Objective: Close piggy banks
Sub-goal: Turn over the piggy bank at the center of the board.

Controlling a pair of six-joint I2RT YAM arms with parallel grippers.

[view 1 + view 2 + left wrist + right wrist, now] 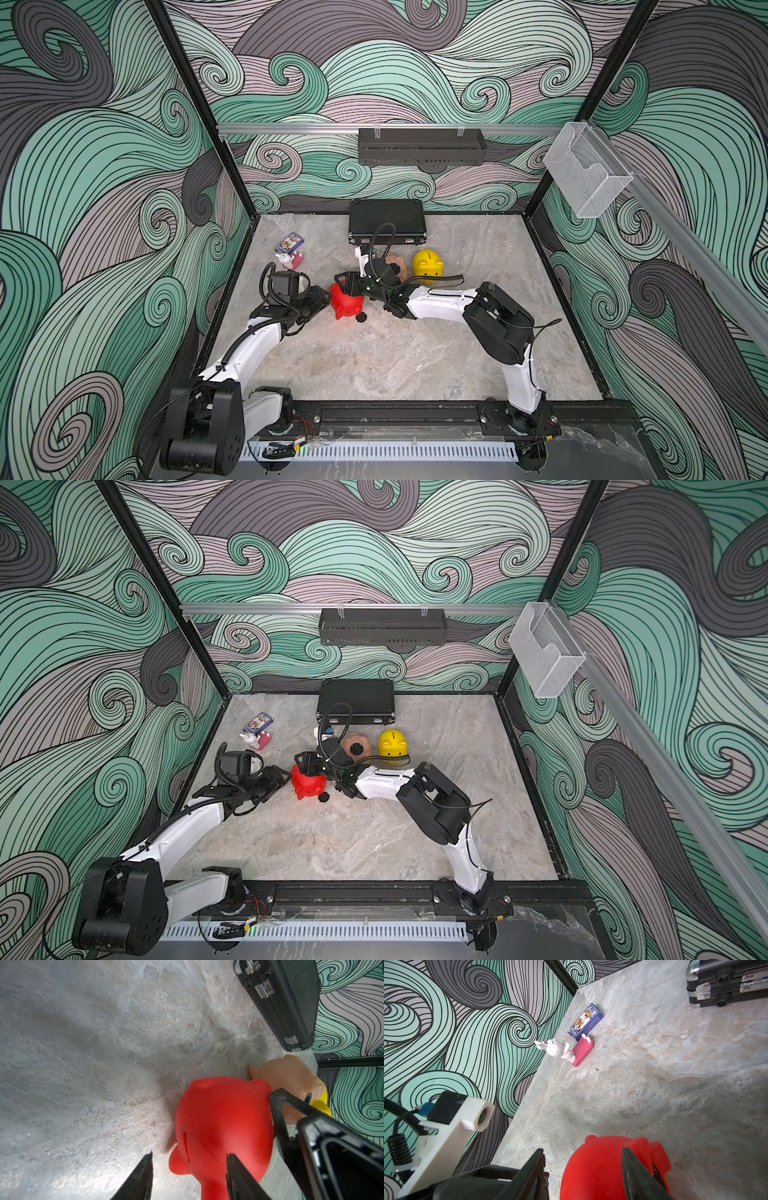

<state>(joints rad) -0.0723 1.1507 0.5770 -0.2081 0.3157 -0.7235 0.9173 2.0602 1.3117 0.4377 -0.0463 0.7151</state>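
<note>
Two arms reach low to the red pig [347, 305]; left pincer [189, 1154] and right pincer [582, 1149] both gape open.

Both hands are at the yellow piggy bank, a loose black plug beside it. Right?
No. It is the red piggy bank, not the yellow one; both top views show the left hand and right hand at it, the loose black plug beside it.

A red piggy bank [309, 785] rests on the table [374, 837], a black plug [323, 797] just beside it.
</note>
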